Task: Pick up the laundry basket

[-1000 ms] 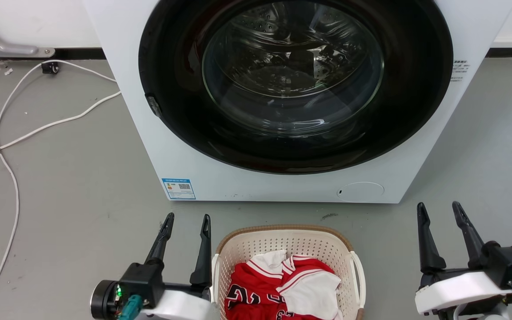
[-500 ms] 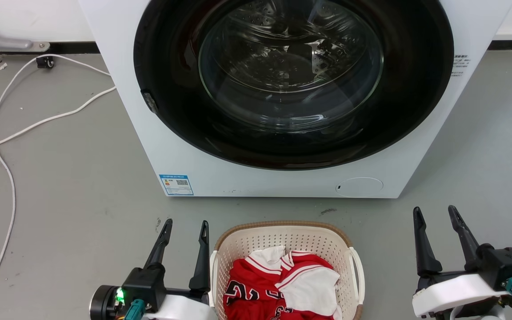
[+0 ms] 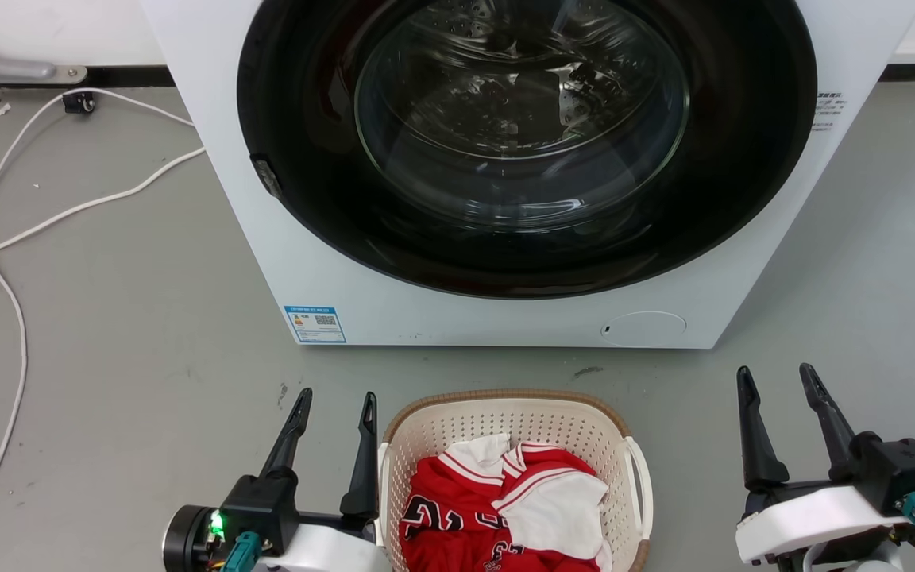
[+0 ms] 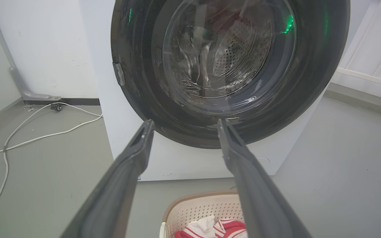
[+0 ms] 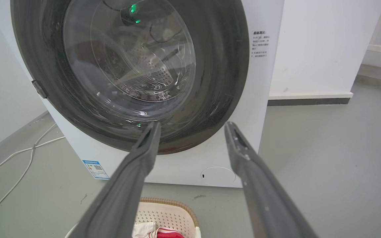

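Head view, robot facing a front-loading washer (image 3: 457, 318): the laundry basket (image 3: 505, 421) stands on the grey floor (image 3: 148, 357) directly before the washer and between the two arms, holding a red jersey (image 3: 457, 508); its near part is cut by the lower edge, so its long axis cannot be judged with confidence, though its white handles lie on its left (image 3: 383, 485) and right (image 3: 642, 488) sides. The left gripper (image 3: 337, 396) has its fingers spread and holds nothing; its inner finger lies just beside the left handle, and contact cannot be told. The right gripper (image 3: 774, 371), likewise spread and empty, stands well apart from the right handle, with bare floor between; the left arm is therefore the nearer, and the right would probably need to travel inward toward the basket's right side before a two-sided lift. Left wrist view: the basket's far rim (image 4: 203, 201) sits low, beneath the gap between the fingers and toward the right one. Right wrist view: the rim (image 5: 167, 208) sits low under the left finger, confirming the basket lies inward of that arm; both wrist views confirm open gaps; the head view supplies the handle positions.
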